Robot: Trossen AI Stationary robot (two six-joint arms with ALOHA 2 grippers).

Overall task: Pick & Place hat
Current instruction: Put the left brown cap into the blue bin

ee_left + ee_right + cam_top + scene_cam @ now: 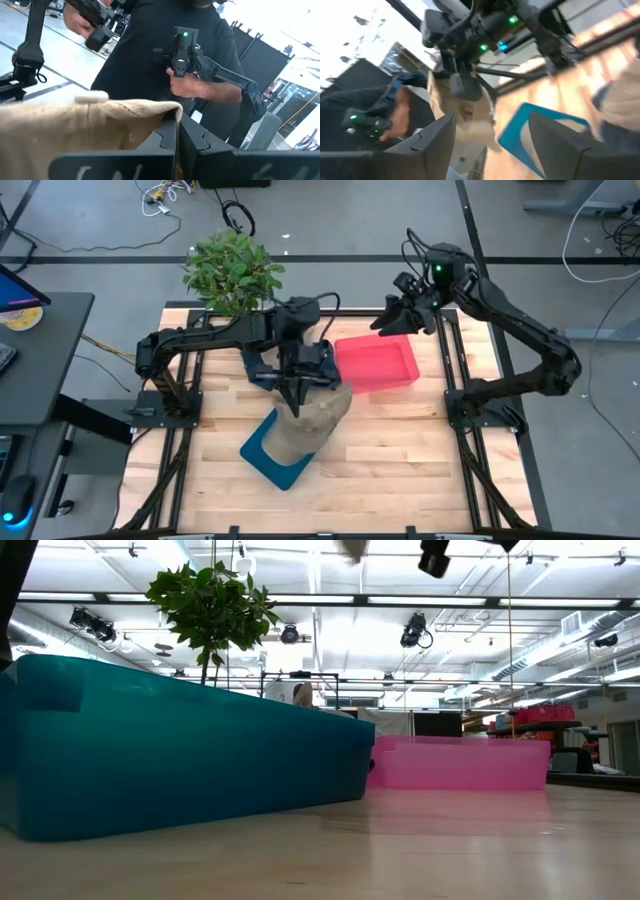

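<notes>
Holding the tan hat (318, 423) pinched tight above the blue bin (272, 454), the left hand (298, 394) has picked it up but not dropped it, while the right hand (403, 319) is closing, still partly open, over the pink bin (377, 363).

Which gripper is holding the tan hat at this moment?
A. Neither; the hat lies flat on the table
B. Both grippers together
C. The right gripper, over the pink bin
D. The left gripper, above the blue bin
D: in the high view the left gripper pinches the hat, which hangs over the blue bin, while the right gripper is apart, open, by the pink bin.
</notes>
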